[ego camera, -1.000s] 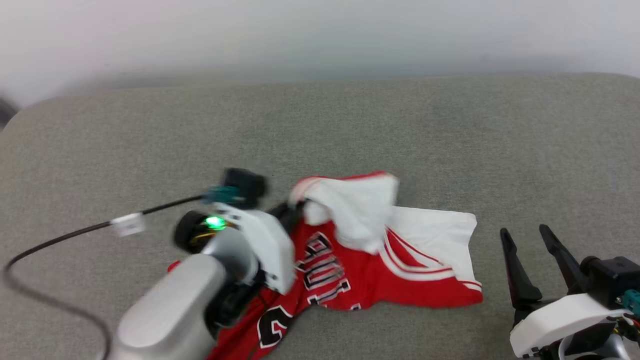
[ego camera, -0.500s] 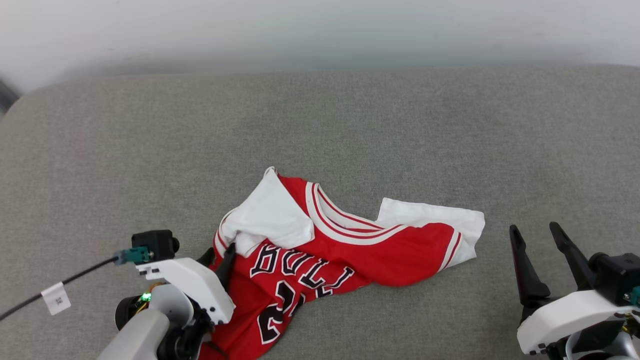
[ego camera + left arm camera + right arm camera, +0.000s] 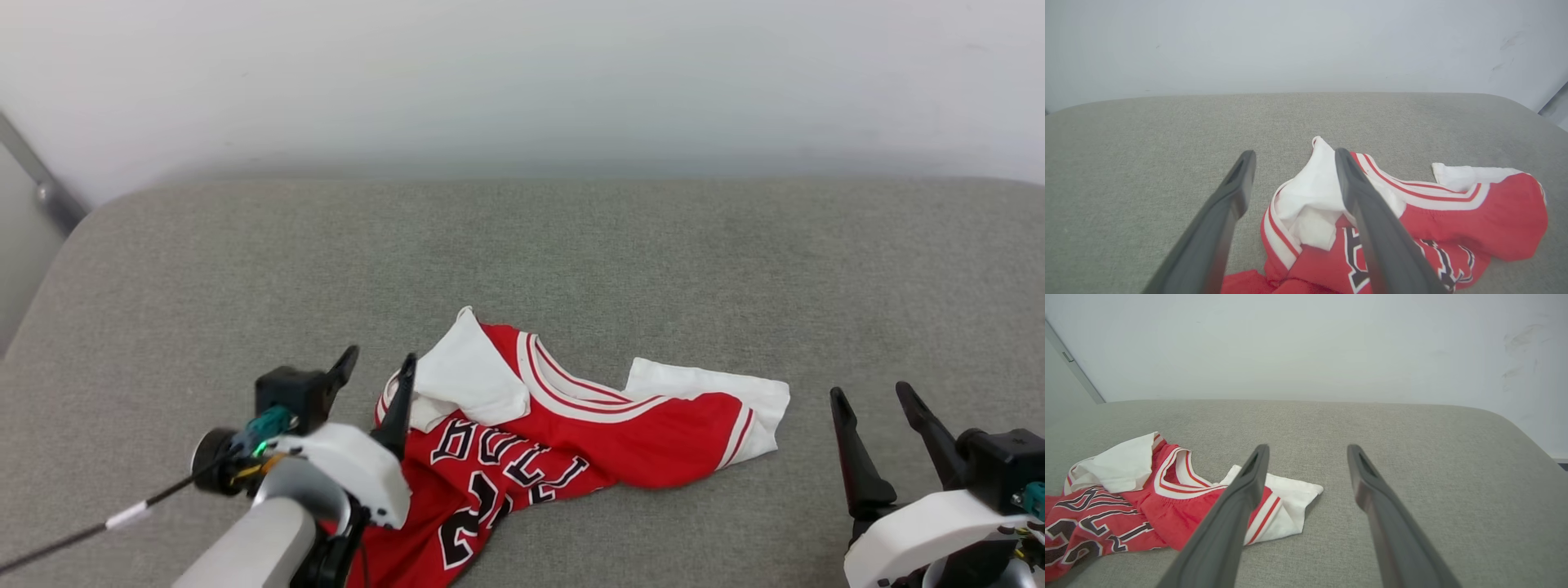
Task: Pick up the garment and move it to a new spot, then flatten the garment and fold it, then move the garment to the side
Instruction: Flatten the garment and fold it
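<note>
While the garment (image 3: pixel 571 425) lies crumpled beside its right finger, the left claw (image 3: pixel 381 354) gapes empty. Right claw (image 3: pixel 868 389) is spread wide too, gripping nothing.

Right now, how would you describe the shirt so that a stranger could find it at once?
Look at the wide grey cushion below the pale wall. Near its front edge, between the left gripper and the right gripper, nearer the left one, lies a crumpled shirt. It alone is red, with white sleeves, striped trim and black letters.
</note>
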Motion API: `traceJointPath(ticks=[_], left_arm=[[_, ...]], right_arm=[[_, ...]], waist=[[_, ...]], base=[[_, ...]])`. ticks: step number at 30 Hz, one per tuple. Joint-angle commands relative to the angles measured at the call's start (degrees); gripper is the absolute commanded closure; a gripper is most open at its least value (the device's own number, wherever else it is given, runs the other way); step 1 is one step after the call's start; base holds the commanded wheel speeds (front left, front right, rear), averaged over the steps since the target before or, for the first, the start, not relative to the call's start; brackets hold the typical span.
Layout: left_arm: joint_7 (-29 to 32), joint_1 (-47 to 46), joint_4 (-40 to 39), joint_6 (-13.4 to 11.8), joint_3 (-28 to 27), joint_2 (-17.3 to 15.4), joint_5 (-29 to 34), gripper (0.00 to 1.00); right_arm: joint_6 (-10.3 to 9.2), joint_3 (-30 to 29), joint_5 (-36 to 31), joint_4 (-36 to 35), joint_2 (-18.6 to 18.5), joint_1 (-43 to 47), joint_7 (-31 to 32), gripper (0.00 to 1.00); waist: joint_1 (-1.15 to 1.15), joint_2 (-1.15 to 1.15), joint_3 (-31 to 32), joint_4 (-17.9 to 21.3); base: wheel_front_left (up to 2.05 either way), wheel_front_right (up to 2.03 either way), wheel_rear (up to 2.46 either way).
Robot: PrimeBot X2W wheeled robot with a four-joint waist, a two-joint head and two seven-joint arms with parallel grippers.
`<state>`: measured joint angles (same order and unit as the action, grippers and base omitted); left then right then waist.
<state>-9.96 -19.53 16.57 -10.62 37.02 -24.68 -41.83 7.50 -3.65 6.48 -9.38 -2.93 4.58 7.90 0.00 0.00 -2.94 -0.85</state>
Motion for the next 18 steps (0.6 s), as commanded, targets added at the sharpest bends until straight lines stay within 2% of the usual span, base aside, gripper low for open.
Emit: traceJointPath(ticks=[1,4,14,18], left_arm=[[0.8,-1.8,-0.5,0.1,0.5,-0.3,0.7,0.00],[4.9,-5.0,-0.8,1.9,2.7,-0.4,1.4,0.00],[26.2,-15.2,4.4,11.8,10.2,-1.5,-0.9,0.00],[33.1,-16.7,6.9,13.9,12.3,-1.7,-2.2,0.00]], right_arm=[[-0.02,0.1,-0.1,-0.4,0.1,0.2,0.1,0.00],[-0.02,0.7,0.0,-0.8,0.1,-0.2,0.3,0.00],[-0.02,2.0,0.6,0.0,0.1,-2.2,-0.3,0.00],[-0.02,2.0,1.2,0.9,0.1,-2.5,-1.0,0.00]], waist=[[0.00,0.00,0.0,-0.2],[0.00,0.00,-1.1,0.0],[0.00,0.00,-6.2,3.0],[0.00,0.00,-7.5,4.0]], base=[[0.00,0.00,0.00],[0.00,0.00,0.00],[0.00,0.00,0.00],[0.00,0.00,0.00]])
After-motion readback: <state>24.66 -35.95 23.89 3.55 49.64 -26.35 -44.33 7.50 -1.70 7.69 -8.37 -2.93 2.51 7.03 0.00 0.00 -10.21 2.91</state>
